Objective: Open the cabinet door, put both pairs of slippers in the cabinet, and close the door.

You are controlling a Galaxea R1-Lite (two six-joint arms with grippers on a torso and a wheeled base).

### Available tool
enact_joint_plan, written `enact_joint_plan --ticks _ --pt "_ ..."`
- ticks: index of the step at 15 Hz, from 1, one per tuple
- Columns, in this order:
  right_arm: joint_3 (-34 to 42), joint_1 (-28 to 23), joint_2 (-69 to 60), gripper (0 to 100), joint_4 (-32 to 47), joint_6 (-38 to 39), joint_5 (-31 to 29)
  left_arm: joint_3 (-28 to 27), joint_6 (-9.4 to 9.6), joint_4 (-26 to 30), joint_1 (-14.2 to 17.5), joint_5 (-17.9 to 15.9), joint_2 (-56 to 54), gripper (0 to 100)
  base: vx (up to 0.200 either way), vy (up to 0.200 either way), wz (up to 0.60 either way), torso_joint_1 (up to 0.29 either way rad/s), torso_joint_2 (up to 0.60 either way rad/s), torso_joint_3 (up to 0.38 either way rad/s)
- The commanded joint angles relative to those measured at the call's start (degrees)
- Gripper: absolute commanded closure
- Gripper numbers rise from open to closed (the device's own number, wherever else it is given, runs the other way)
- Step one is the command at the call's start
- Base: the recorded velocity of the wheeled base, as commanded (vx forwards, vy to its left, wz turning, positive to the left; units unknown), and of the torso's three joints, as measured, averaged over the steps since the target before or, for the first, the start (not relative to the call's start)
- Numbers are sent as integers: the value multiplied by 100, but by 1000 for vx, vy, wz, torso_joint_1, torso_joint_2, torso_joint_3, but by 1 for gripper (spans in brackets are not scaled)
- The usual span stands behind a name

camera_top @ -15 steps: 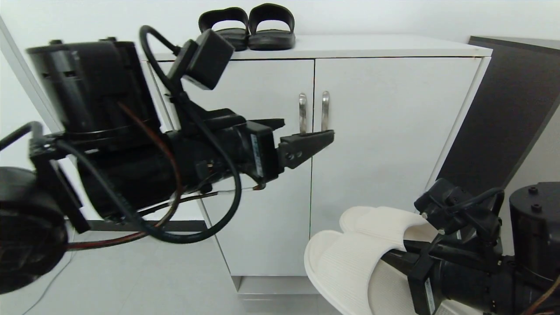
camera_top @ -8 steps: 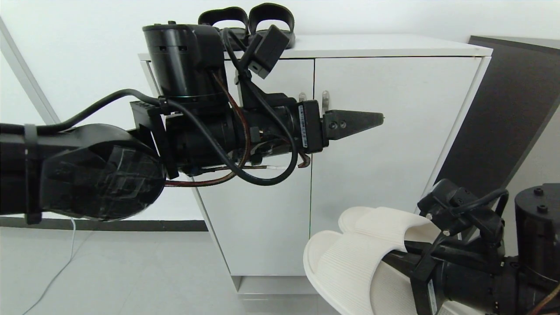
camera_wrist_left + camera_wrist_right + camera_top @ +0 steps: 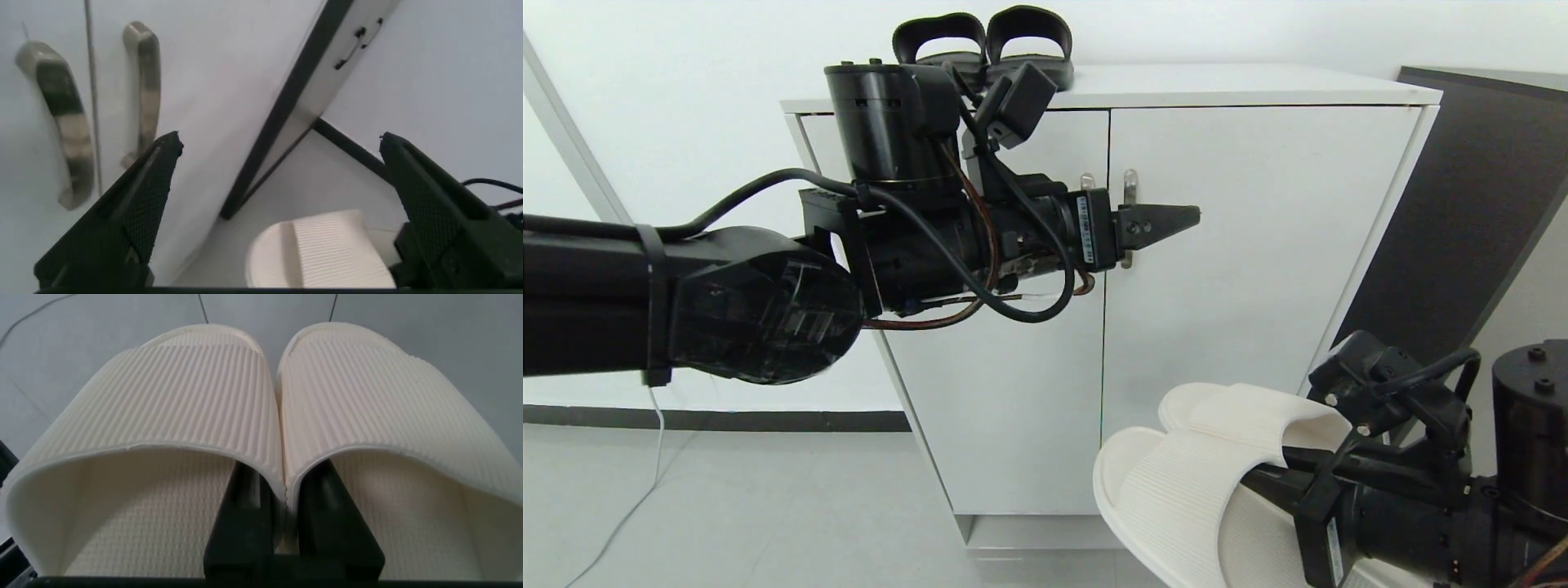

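The white cabinet (image 3: pixel 1258 245) stands with both doors closed; its two metal handles (image 3: pixel 1129 184) meet at the middle seam. A pair of black slippers (image 3: pixel 984 41) lies on its top. My left gripper (image 3: pixel 1196 214) is held level at handle height, just in front of the right door, and its tips reach a little past the handles. In the left wrist view this gripper (image 3: pixel 278 147) is open, with the handles (image 3: pixel 145 90) off to one side. Low on the right, my right gripper (image 3: pixel 283 514) is shut on the pair of white slippers (image 3: pixel 1176 482), pinching their inner walls together.
A dark panel (image 3: pixel 1462 229) leans beside the cabinet's right side. Grey floor (image 3: pixel 768 506) spreads in front and to the left, with a thin cable (image 3: pixel 629 498) lying on it. A white wall stands behind.
My left arm has swung right at handle height, then drawn back slightly to the left. The right arm with the white slippers has barely shifted.
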Motion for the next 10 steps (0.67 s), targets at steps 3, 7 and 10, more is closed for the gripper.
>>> enact_joint_plan --ticks 3,7,10 --pt "-2 -46 -69 100 -1 -7 -1 -548 190 276 -34 472 355 0 0 0 0 0 0 0" --pt "-11 -134 -113 100 -10 -7 -1 -874 190 426 18 674 671 0 0 0 0 0 0 0" --pt "-29 -143 -121 100 -10 -7 -19 -1164 190 558 53 718 926 0 0 0 0 0 0 0"
